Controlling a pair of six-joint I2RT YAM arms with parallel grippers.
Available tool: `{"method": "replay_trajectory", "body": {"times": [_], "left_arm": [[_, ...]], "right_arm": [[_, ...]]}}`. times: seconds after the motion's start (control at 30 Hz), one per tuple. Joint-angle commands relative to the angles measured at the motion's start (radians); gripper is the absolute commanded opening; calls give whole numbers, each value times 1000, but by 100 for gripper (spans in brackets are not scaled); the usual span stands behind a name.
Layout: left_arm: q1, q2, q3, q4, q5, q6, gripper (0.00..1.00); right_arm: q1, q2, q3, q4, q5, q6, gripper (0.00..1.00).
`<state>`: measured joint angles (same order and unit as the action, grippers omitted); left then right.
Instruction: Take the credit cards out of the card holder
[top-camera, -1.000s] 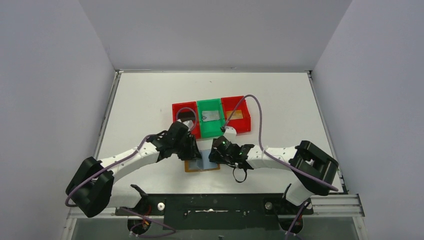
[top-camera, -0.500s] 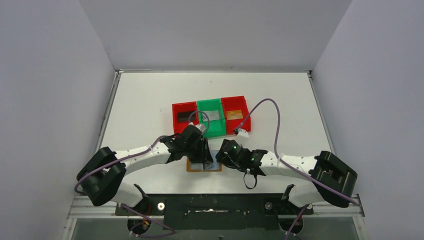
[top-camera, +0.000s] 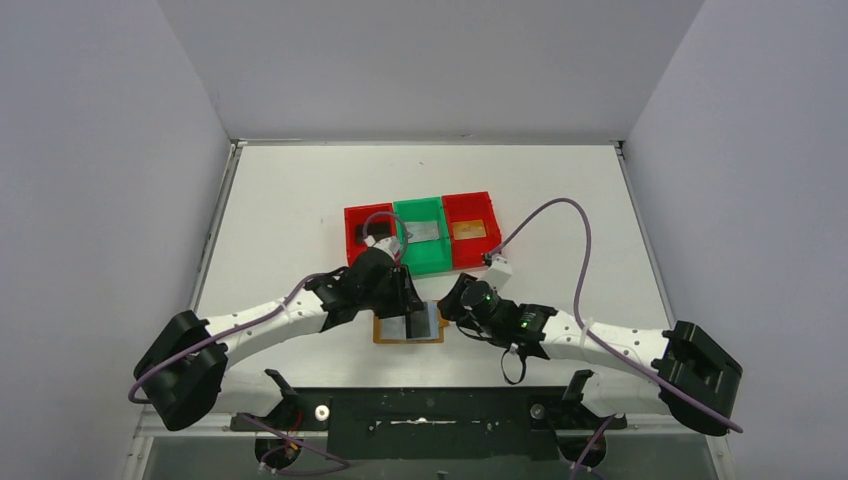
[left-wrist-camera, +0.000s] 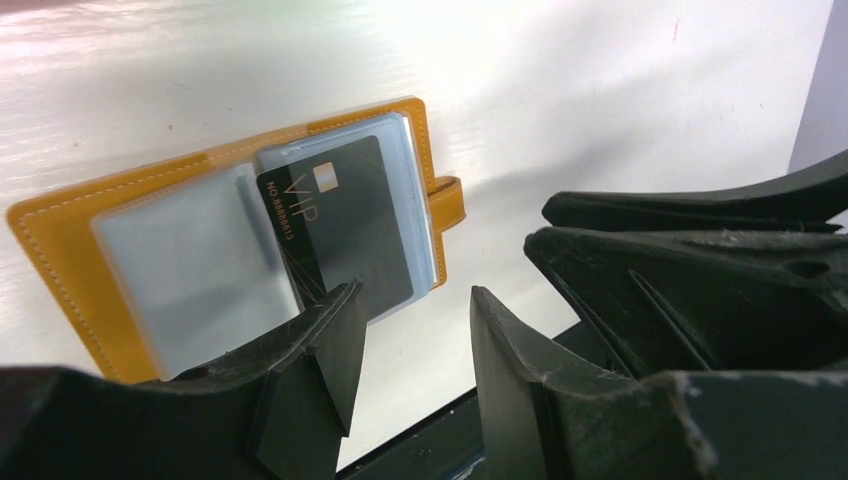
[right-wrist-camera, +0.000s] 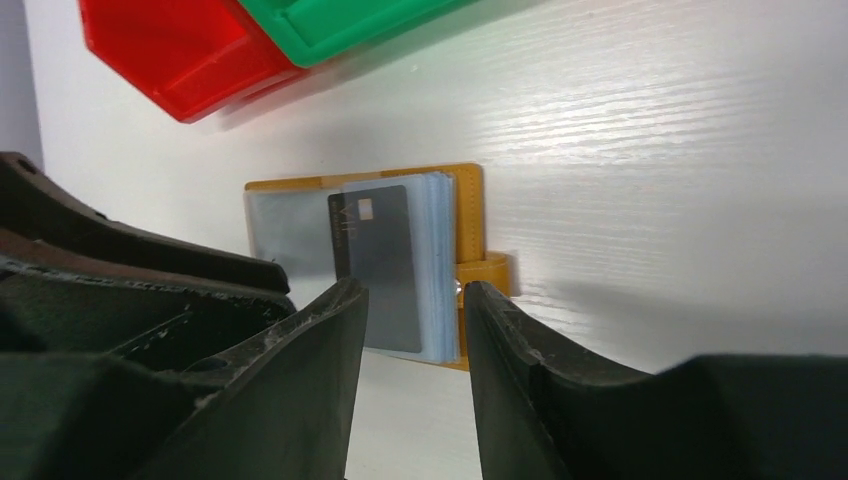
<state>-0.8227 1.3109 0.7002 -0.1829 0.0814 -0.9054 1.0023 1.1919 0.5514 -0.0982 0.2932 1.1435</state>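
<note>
- At the table's near edge the card holder lies open, a black VIP card among its tab-side sleeves.
- Left gripper, parted and empty, is nearer: the card's long axis points toward its fingers.
- Right gripper, likewise parted and empty, hangs beside the snap tab.

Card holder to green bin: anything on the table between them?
Nothing: right wrist view shows bare white table between the card holder and green bin. In the top view, the left hand blocks part of that stretch.
</note>
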Motion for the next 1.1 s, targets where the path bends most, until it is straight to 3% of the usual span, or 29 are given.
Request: {"method": "replay_trajectory", "body": {"times": [0.0, 0.37, 0.7, 1.07], "left_arm": [[26, -45, -18, 1, -54, -18, 42], [123, -144, -213, 213, 105, -89, 45], [135, -95, -210, 246, 158, -75, 46], [135, -48, -230, 281, 164, -78, 47]], "right_arm": [[3, 22, 15, 139, -46, -51, 39], [10, 197, 111, 153, -154, -90, 27], [5, 300, 211, 7, -145, -114, 21], [-5, 369, 196, -58, -161, -67, 21]]}}
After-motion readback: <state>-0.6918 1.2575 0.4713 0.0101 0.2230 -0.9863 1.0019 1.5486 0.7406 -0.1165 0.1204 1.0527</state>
